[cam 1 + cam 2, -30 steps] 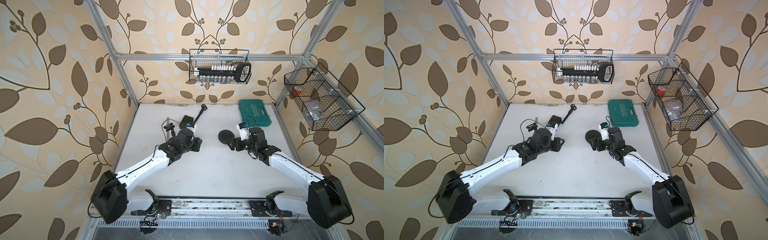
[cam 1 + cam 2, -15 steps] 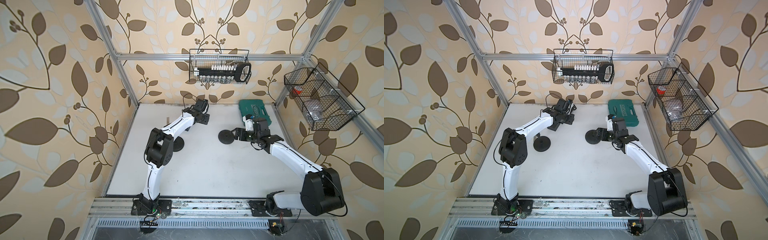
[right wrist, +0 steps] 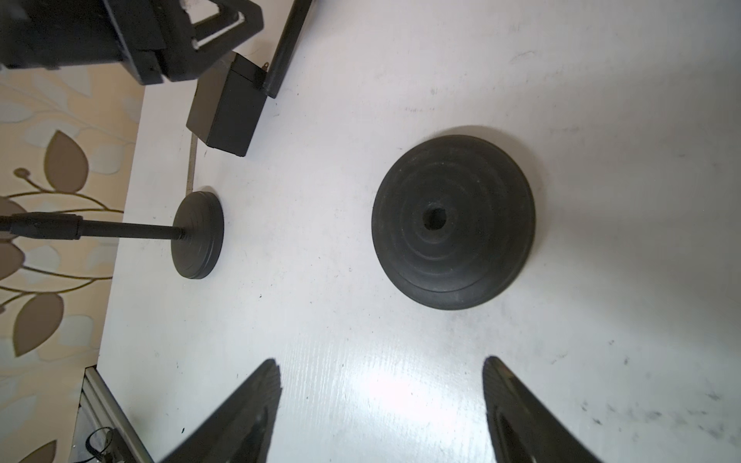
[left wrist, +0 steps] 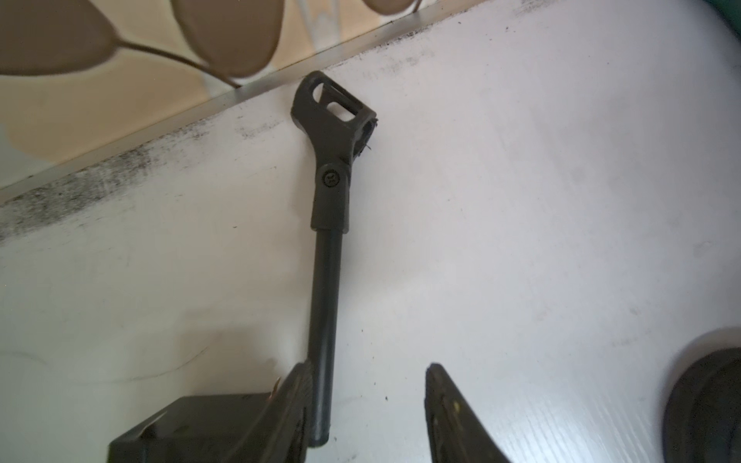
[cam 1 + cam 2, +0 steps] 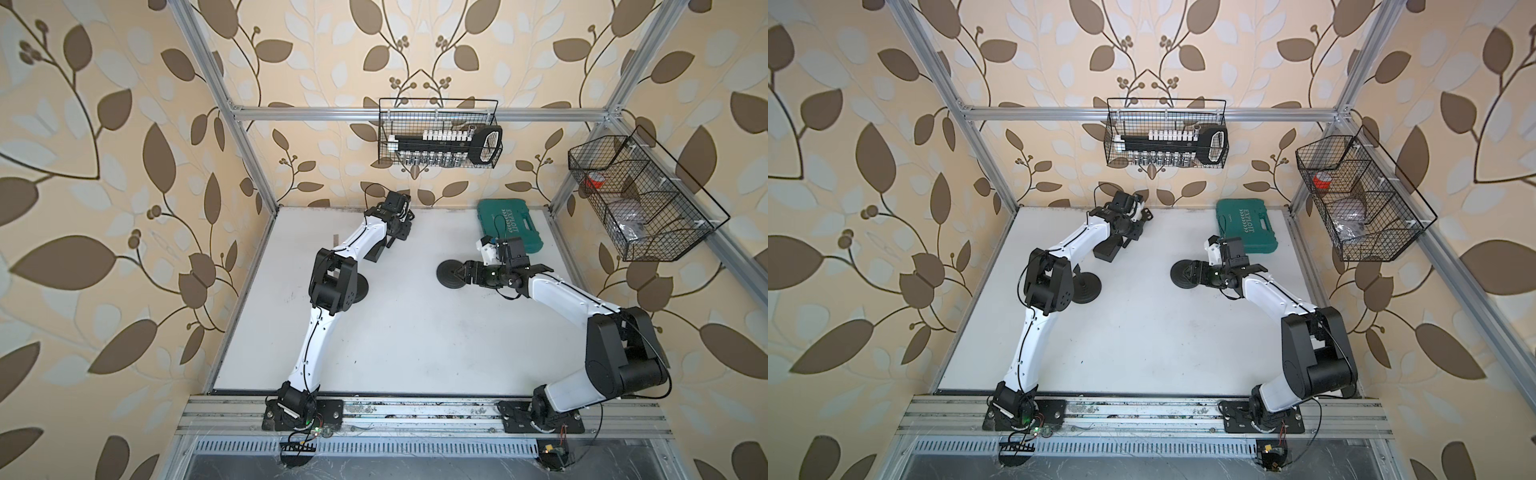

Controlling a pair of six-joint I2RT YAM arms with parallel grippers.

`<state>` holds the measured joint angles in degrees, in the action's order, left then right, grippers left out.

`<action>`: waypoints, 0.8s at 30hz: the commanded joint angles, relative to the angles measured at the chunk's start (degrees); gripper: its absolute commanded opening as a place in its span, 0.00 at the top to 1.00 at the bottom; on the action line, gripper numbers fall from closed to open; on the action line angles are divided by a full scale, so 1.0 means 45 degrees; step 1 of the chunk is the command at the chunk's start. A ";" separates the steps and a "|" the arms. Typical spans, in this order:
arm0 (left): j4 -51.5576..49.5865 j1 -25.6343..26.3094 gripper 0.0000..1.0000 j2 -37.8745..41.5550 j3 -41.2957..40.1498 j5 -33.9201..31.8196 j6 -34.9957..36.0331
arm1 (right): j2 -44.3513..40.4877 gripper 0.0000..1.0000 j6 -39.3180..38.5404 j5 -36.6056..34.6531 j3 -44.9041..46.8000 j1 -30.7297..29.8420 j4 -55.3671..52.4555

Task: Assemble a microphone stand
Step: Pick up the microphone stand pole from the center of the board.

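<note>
A black pole [image 4: 326, 300] with a microphone clip [image 4: 333, 116] lies flat on the white table [image 5: 415, 340] near the back wall. My left gripper [image 4: 367, 371] is open around the pole's lower end, which rests against one finger; in both top views the gripper [image 5: 401, 226] [image 5: 1133, 228] hides most of the pole. A loose round base [image 3: 453, 224] [image 5: 449, 274] [image 5: 1181, 274] with a centre hole lies mid-table. My right gripper [image 3: 381, 366] [image 5: 462, 272] hangs open and empty just beside it.
A second base with an upright pole [image 3: 198, 234] [image 5: 1086, 286] stands by the left arm's elbow. A black box [image 3: 226, 116] [image 5: 376, 251] lies next to the left gripper. A green case [image 5: 509, 226] sits at the back right. Wire baskets [image 5: 438, 137] [image 5: 636, 195] hang on the frame.
The left arm has reached from the upright stand to the lying pole at the back. The right gripper has stayed by the loose base, its jaws narrowing slightly.
</note>
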<state>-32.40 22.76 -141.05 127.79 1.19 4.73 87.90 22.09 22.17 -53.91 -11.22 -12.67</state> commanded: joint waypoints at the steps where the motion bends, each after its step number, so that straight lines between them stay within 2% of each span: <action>1: 0.0675 -0.0098 0.54 -0.0497 0.0728 0.0193 0.0622 | 0.0184 0.21 -0.0068 0.0446 0.0132 -0.0026 0.0097; 8: 0.0630 -0.0132 0.54 -0.1457 0.1564 -0.1213 0.1165 | -0.0247 0.21 -0.0608 -0.0062 0.0273 -0.0026 -0.0366; 12: 0.0827 -0.0167 0.48 -0.1566 0.1545 -0.1601 0.1452 | -0.0540 0.21 -0.0794 -0.0246 0.0321 -0.0026 -0.0563; 20: 0.1365 -0.0273 0.45 -0.1377 0.1230 -0.1375 0.1623 | -0.0617 0.21 -0.0885 -0.0386 0.0117 -0.0025 -0.0759; 24: 0.1221 -0.0381 0.50 -0.1528 0.1251 -0.0958 0.1466 | -0.0761 0.21 -0.0885 -0.0593 0.0062 -0.0033 -0.0768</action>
<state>-27.81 21.65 -148.16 132.57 -4.47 10.85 85.97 19.00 20.86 -53.06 -11.22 -14.98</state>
